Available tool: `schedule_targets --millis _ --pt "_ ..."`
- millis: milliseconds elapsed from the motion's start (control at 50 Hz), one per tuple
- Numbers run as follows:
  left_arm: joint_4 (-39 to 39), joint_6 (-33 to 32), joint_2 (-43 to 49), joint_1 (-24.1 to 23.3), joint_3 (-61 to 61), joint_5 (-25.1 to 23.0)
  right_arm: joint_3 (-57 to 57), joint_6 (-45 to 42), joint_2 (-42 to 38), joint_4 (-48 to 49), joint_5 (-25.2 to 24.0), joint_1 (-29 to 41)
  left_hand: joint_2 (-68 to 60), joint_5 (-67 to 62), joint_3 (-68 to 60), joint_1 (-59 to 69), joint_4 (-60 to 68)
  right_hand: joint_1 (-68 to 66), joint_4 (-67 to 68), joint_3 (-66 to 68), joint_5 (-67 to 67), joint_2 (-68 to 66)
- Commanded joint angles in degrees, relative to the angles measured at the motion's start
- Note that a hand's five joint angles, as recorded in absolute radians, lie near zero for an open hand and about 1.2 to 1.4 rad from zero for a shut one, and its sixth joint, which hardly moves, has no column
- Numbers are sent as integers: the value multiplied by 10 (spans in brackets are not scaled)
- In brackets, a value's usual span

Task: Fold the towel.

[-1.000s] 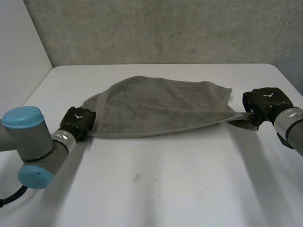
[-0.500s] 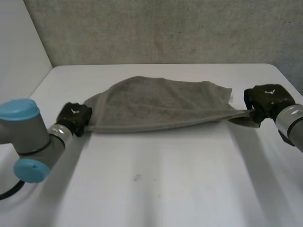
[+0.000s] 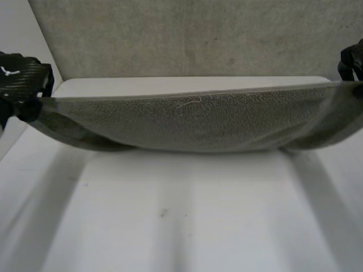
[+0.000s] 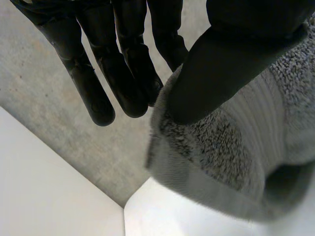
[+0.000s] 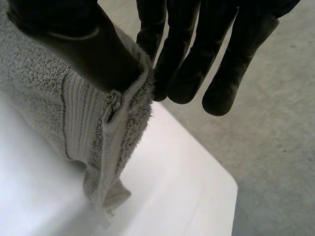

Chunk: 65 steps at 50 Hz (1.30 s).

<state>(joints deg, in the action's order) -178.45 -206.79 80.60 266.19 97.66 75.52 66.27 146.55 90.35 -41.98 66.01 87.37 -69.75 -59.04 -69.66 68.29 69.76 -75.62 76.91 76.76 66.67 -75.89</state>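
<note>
We held towel [image 3: 187, 122] taut, long axis 9-to-3 o'clock | left hand [image 3: 20, 79] pinched its 9 end | right hand [image 3: 351, 59] pinched its 3 end

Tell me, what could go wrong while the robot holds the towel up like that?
1. The left hand and right hand each pinch just an end of the towel between thumb and fingers. If one pinch slips, that end would likely drop onto the table.
2. The towel sags in the middle, so it might land wrinkled instead of folding flat.
</note>
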Motion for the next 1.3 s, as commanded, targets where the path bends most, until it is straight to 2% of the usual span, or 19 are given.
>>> schedule_targets --millis 20,160,200,260,300,320,360,380,400,420,460,480,520,580,760,900,1060,1180,1300 --pt "30 0 60 6 -3 -22 13 -82 -43 -51 -6 -1 -103 -110 -103 117 102 -44 31 32 33 -41" --pt "43 -35 247 -25 -81 4 -6 -90 -186 -35 28 28 -103 -110 -103 117 102 -44 31 32 33 -41" --pt "57 -61 334 -50 -166 58 -54 -99 -260 -19 74 70 -103 -110 -103 117 102 -44 31 32 33 -41" --pt "61 -70 367 -59 -218 82 -95 -102 -297 -6 99 92 -103 -110 -103 117 102 -44 31 32 33 -41" --pt "60 -72 415 -64 -334 112 -211 -101 -362 32 144 124 -103 -110 -103 117 102 -44 31 32 33 -41" --pt "60 -72 415 -64 -334 112 -212 -101 -362 32 144 124 -103 -110 -103 117 102 -44 31 32 33 -41" --pt "53 -61 445 -70 -465 112 -367 -94 -415 91 175 144 -103 -110 -103 117 102 -44 31 32 33 -41" --pt "53 -61 445 -70 -466 112 -367 -94 -415 91 175 144 -103 -110 -103 117 102 -44 31 32 33 -41" --pt "37 -43 453 -74 -529 111 -447 -81 -437 134 180 158 -103 -110 -103 117 102 -44 31 32 33 -41" --pt "37 -43 453 -74 -529 111 -447 -81 -437 134 180 158 -103 -110 -103 117 102 -44 31 32 33 -41" --pt "-18 21 455 -82 -632 114 -565 -37 -451 222 185 184 -103 -110 -103 117 102 -44 31 32 33 -41" --pt "-18 22 455 -82 -633 114 -565 -37 -451 222 185 184 -103 -110 -103 117 102 -44 31 32 33 -41" --pt "-64 90 446 -83 -680 117 -604 0 -441 284 188 189 -103 -110 -103 117 102 -44 31 32 33 -41" --pt "-84 132 441 -81 -699 117 -593 16 -415 291 185 189 -103 -110 -103 117 102 -44 31 32 33 -41" --pt "-74 133 446 -73 -624 108 -473 12 -395 220 157 190 -103 -110 -103 117 102 -44 31 32 33 -41" --pt "-115 124 443 -65 -417 78 -324 11 -395 211 131 188 -103 -110 -103 117 102 -44 31 32 33 -41" --pt "-259 34 472 -62 -205 19 -154 -36 -452 241 117 188 -103 -110 -103 117 102 -44 31 32 33 -41" --pt "-265 -10 482 -63 -141 10 -100 -52 -452 248 119 187 -103 -110 -103 117 102 -44 31 32 33 -41" --pt "-240 -65 434 -58 -72 6 -29 -50 -370 252 118 171 -103 -110 -103 117 102 -44 31 32 33 -41"
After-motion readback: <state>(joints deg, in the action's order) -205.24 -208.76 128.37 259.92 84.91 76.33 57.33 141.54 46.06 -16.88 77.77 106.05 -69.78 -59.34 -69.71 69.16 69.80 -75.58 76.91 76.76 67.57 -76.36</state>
